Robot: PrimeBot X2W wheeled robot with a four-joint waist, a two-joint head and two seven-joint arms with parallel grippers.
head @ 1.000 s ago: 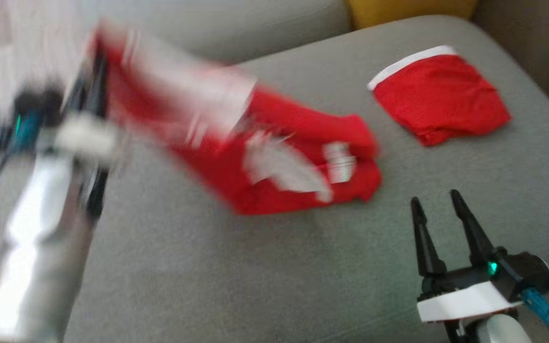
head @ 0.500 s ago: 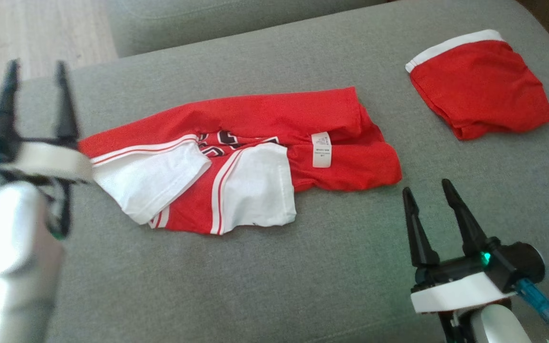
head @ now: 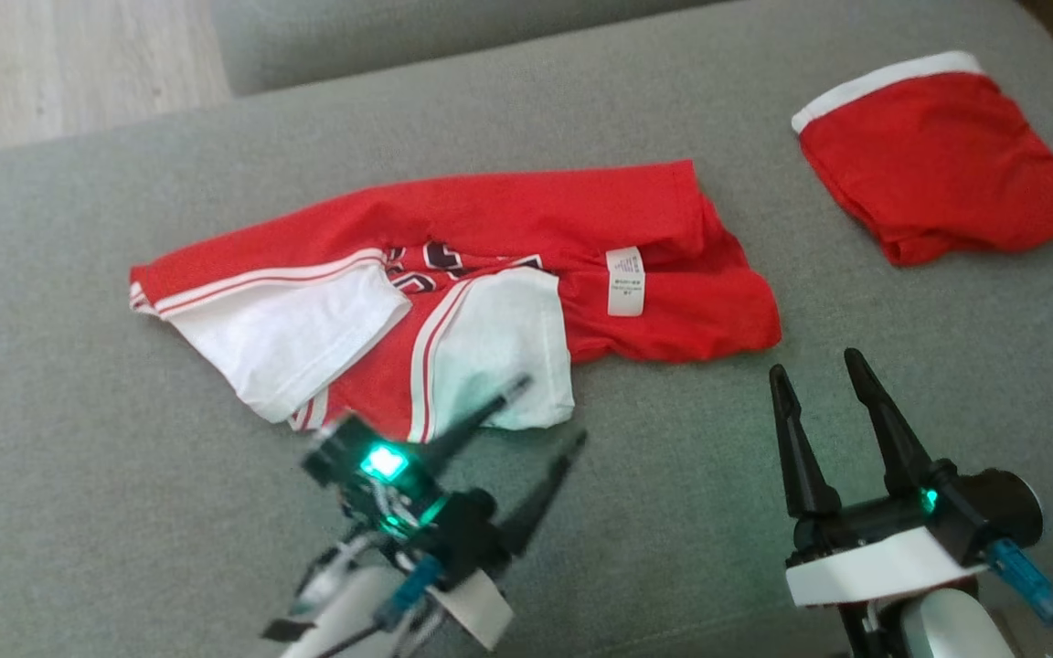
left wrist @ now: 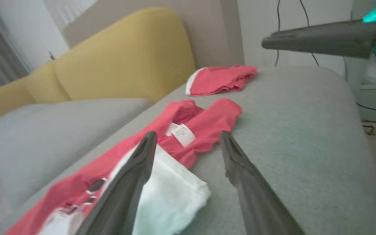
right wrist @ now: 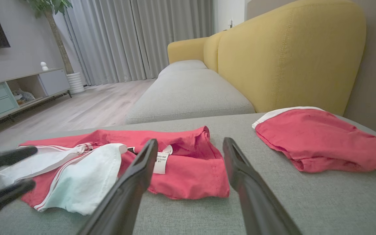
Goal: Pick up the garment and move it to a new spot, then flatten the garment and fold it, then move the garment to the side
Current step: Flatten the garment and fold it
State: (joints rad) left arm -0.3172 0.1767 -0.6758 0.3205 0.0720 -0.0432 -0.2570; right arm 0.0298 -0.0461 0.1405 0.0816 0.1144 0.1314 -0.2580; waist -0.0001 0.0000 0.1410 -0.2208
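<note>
I see the crumpled red-and-white jersey garment [head: 508,219] lying midway on the grey fabric sofa cushion [head: 124,512]. My left gripper [head: 552,408] is spread and empty at its white near edge; my right gripper [head: 813,363], also spread and empty, stands near its red end.

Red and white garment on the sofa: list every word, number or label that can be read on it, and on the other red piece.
White tag on the garment: printed lines, too small to read.
Dark characters on the garment's front: partly covered, not readable.
Other red piece: no text shows.
</note>
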